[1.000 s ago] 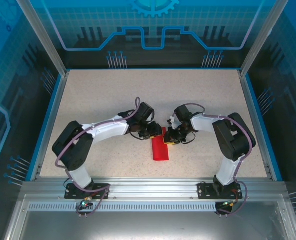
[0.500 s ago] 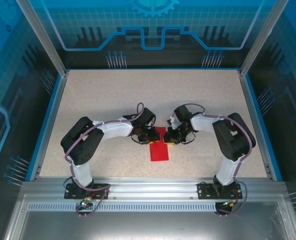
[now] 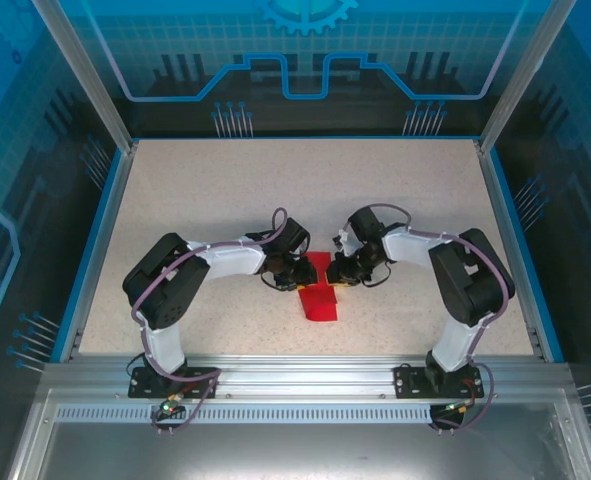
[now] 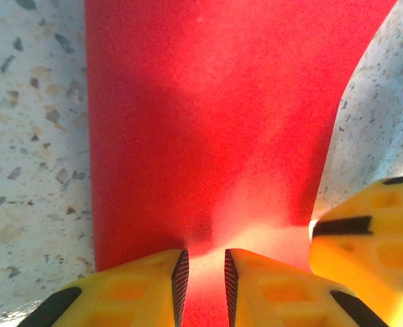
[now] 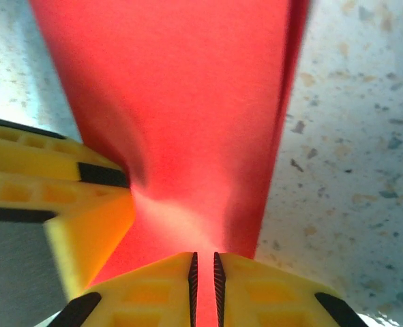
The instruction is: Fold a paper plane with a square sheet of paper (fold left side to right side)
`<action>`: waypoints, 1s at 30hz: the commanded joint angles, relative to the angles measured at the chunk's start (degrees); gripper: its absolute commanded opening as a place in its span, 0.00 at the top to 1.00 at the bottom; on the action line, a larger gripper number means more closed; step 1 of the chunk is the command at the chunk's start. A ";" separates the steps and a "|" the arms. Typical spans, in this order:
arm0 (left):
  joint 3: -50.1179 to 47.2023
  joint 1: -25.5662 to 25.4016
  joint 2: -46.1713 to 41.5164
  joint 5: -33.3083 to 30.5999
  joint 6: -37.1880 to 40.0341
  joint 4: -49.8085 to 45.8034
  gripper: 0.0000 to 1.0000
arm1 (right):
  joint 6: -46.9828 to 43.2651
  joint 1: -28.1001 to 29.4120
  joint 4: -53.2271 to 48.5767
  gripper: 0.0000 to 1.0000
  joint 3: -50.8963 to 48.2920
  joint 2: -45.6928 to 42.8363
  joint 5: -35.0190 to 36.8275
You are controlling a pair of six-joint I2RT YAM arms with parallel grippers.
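Note:
The square sheet of paper (image 3: pixel 320 302) lies folded as a narrow red strip on the table between the two arms, bent at its middle. My left gripper (image 3: pixel 306 277) is at the strip's middle, on the left; in the left wrist view (image 4: pixel 202 262) the red paper (image 4: pixel 201 116) passes between its pads. My right gripper (image 3: pixel 336 279) is at the strip's middle, on the right, its pads (image 5: pixel 203 262) almost touching with the paper (image 5: pixel 181 102) below them. Each wrist view shows the other gripper's yellow finger (image 4: pixel 371 238) (image 5: pixel 65 204) close beside. No yellow face shows.
The speckled table (image 3: pixel 215 190) stretches open behind and to both sides of the paper. A blue rim (image 3: pixel 100 240) and clear walls border it. The metal rail (image 3: pixel 305 385) with the arm bases runs along the near edge.
My left gripper has come down onto the paper's middle. The strip has bent. The right gripper has stayed on the paper.

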 commanded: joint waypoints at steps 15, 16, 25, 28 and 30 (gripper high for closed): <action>-1.06 -1.36 2.31 -1.30 -0.18 -1.69 0.73 | 3.46 1.97 4.11 0.84 10.35 8.93 -2.15; -0.97 -1.35 2.25 -1.26 -0.16 -1.69 0.73 | 3.19 2.08 3.62 0.84 10.75 9.58 -1.68; -3.26 -1.37 -2.48 -0.75 1.92 -0.14 0.70 | 3.61 2.17 -2.77 0.86 11.31 14.50 6.43; -5.19 -1.03 -6.36 -0.21 2.37 0.92 0.67 | 3.30 2.17 -3.69 0.86 11.26 14.96 7.58; -5.91 -0.21 -8.96 -0.03 2.07 0.99 0.65 | 3.10 2.17 -3.89 0.86 11.08 14.81 8.03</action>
